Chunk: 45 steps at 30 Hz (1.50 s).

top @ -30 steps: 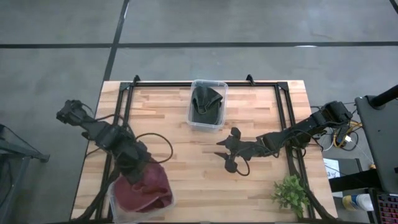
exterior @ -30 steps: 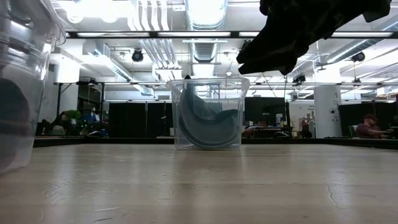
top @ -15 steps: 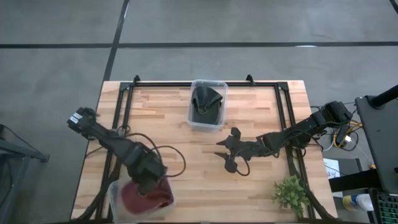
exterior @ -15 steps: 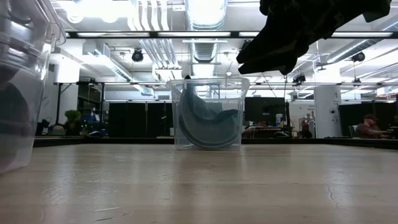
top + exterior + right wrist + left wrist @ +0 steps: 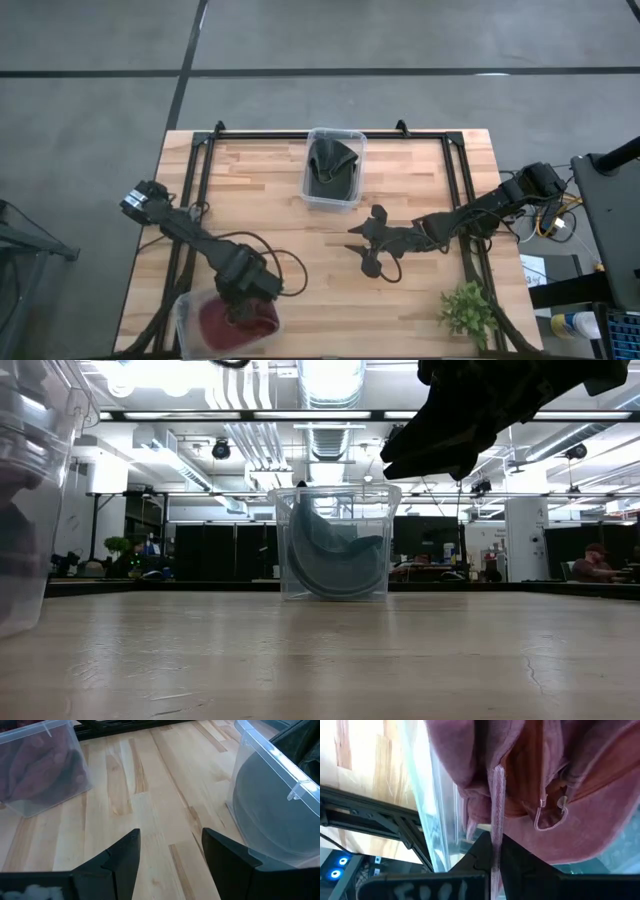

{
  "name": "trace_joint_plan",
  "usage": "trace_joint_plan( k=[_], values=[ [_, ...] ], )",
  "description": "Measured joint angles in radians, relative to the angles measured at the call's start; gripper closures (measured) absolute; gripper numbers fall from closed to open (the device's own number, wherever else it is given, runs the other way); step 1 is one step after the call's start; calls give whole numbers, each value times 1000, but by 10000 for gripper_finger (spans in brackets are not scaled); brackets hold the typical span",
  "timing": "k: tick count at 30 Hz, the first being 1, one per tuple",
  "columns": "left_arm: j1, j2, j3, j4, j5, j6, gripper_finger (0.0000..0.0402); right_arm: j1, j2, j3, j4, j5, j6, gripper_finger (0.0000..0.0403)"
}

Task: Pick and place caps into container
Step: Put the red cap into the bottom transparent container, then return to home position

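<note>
A maroon cap (image 5: 238, 326) sits bunched in the clear container (image 5: 186, 318) at the table's near left corner. My left gripper (image 5: 246, 298) reaches down into that container, shut on the cap (image 5: 550, 785). The container's wall (image 5: 437, 795) runs beside the cap. A second clear container (image 5: 335, 168) at the far middle holds a dark olive cap (image 5: 332, 160), whose brim curves against the wall (image 5: 335, 565). My right gripper (image 5: 368, 246) hovers open over the table's middle, with nothing between its fingers (image 5: 125, 855). My left gripper pinches a narrow maroon fabric strip of the cap (image 5: 496, 840) between its two fingers. The fingers come steeply from above. The rest of the cap lies bunched below and ahead of them inside the container; whether it rests on the container's floor is hidden.
A small leafy green plant (image 5: 468, 312) stands at the near right corner. A black frame (image 5: 200, 150) runs along the table's left, far and right edges. Bare wood lies between the two containers (image 5: 150, 795).
My left gripper has gone down and toward the near edge, rolling as it went, and has carried the maroon cap into the near-left container. The cap, earlier spread wide over the rim, now sits bunched inside.
</note>
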<state>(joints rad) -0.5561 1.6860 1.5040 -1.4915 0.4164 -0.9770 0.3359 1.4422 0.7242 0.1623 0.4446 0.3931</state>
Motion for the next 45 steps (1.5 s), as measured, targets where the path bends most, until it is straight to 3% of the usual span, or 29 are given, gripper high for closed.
trace_joint_plan(
  k=[6,17,33,38,41,45],
  values=[
    [6,-4,-78,19,-8,-68,373,0,0,0,0,0,0,195],
    [5,-4,-73,15,-2,-70,290,0,0,0,0,0,-4,195],
    [11,-20,-4,-80,54,-102,287,-1,0,-1,1,0,-29,195],
    [11,-23,79,-80,49,-30,287,-1,0,-1,7,0,-42,195],
    [10,-36,131,-78,-53,36,287,-1,0,-1,12,0,-52,195],
    [11,-74,178,-55,-408,121,287,-2,0,-1,13,1,-40,195]
  ],
)
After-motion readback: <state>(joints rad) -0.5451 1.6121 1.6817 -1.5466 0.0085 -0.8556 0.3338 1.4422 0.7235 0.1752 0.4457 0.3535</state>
